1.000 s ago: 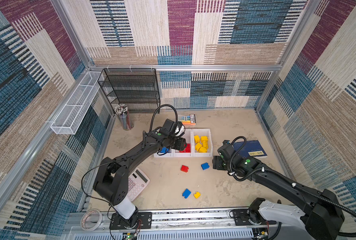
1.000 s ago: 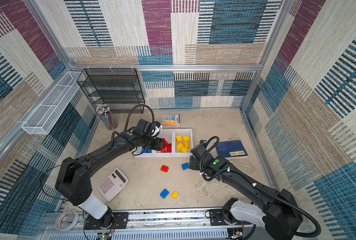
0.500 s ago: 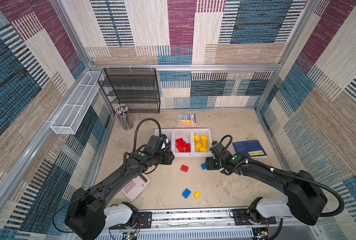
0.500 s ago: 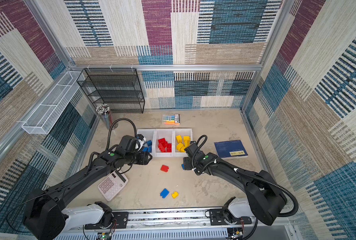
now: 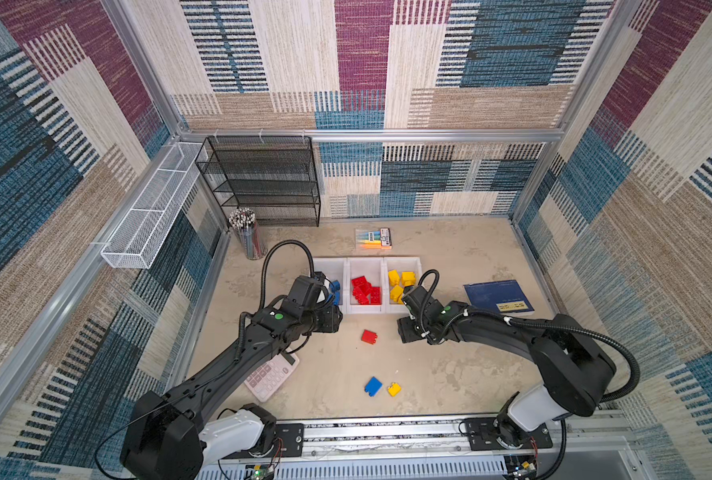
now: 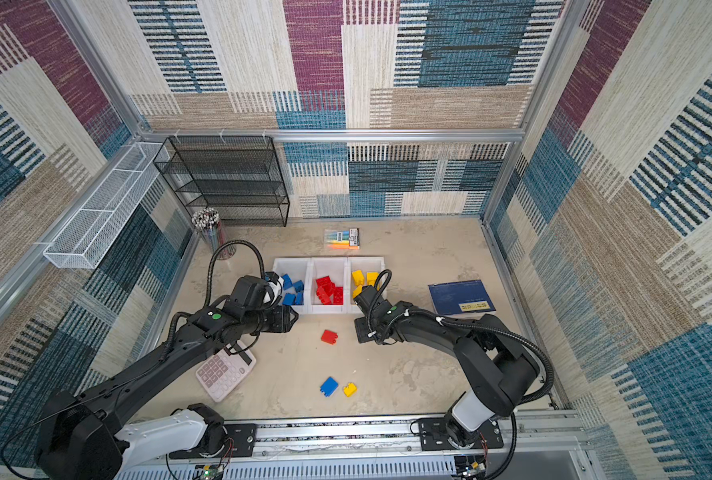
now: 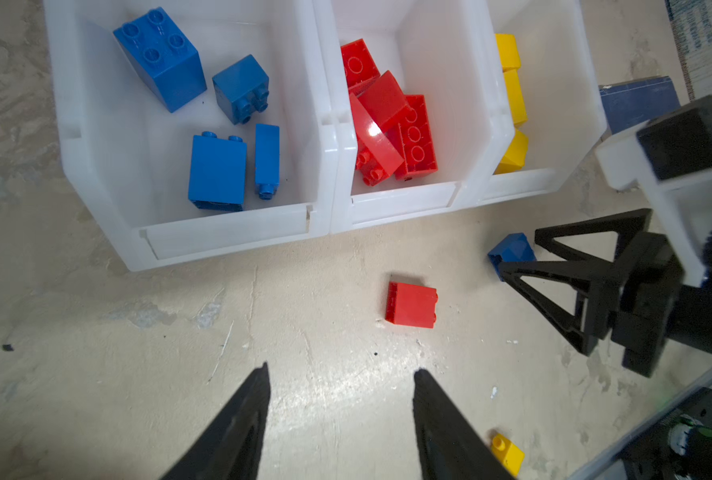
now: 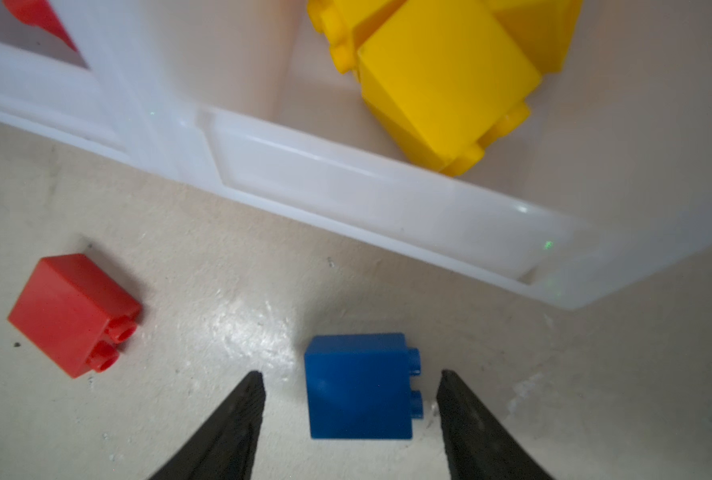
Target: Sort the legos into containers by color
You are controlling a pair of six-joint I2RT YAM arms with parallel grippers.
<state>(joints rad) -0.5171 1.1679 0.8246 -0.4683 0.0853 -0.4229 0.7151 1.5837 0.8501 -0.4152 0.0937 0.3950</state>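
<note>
Blue brick (image 8: 358,386) lying on its side on the bench, just in front of the low front wall of the yellow-filled bin. The right gripper (image 8: 350,373) is down around it, one finger either side, jaws apart. A sliver of bench shows on both flanks, so nothing is clamped yet. Off to the side, a red brick (image 7: 411,304) sits alone mid-bench, studs pointing sideways. The left gripper (image 7: 341,369) hangs just short of it, jaws wide and empty. Behind both, the three white bins (image 7: 229,239) stand joined in a row around the middle of the bench. There are blue bricks (image 7: 217,172) in the left one, a red pile (image 7: 387,120) in the centre, and yellow bricks (image 8: 445,83) in the right. Near the front edge, a loose blue piece (image 5: 373,385) and a small yellow piece (image 5: 394,389) lie just beside each other. Calculator (image 5: 271,376) by the left edge, partly under the left arm. Blue booklet (image 5: 497,297) toward the right edge, highlighter pack (image 5: 374,239) behind the bins. Pencil cup (image 5: 249,237) and black mesh rack (image 5: 262,183) in the back-left corner.
</note>
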